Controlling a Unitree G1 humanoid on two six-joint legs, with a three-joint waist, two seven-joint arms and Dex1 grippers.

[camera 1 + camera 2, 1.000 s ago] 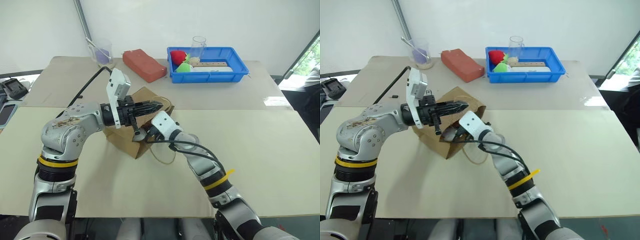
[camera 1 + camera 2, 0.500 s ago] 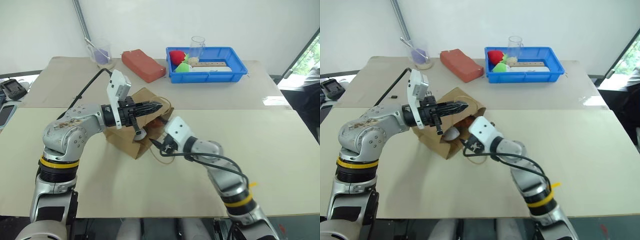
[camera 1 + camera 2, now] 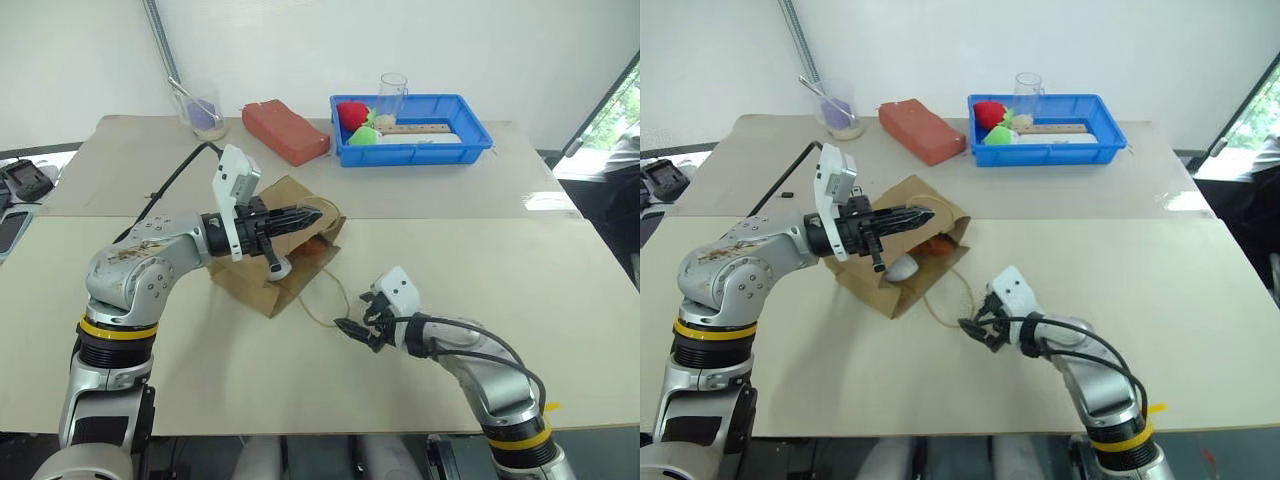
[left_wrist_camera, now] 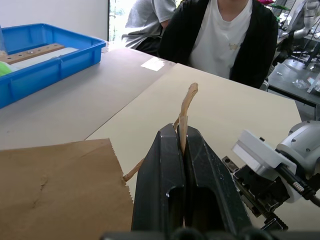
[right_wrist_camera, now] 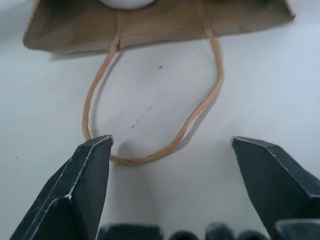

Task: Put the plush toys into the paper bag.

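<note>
A: What's the biggest thing there?
B: The table (image 3: 560, 300), 2 beige tops joined. On its far side sits a blue tray (image 3: 470, 150) with a red ball (image 3: 355, 113) and a green ball (image 3: 368, 134) at its left end, and a clear cup (image 3: 394, 95) at its far rim. Left of the tray lies a red block (image 3: 288, 130), and further left a plastic beaker (image 3: 203, 108).
A: And the paper bag?
B: The paper bag (image 3: 872, 288) lies on its side near the middle, mouth facing right and toward the near edge. 1 cord handle (image 5: 150, 115) lies looped flat on the table in front of the mouth.
A: The plush toys?
B: The white plush toy (image 3: 903, 267) sits just inside the mouth. Something orange-brown (image 3: 930, 246) shows deeper in; I cannot tell what it is.
A: The grippers?
B: The left gripper (image 4: 182, 137) is clamped on the bag's other handle, cord pinched between its fingers, holding the mouth up. The right gripper (image 5: 170, 150) hangs near the handle loop, jaws spread wide, holding nothing.
A: Anyone around?
B: 1 person (image 4: 225, 35) in a black jacket sits beyond the table, seen from the left wrist.
</note>
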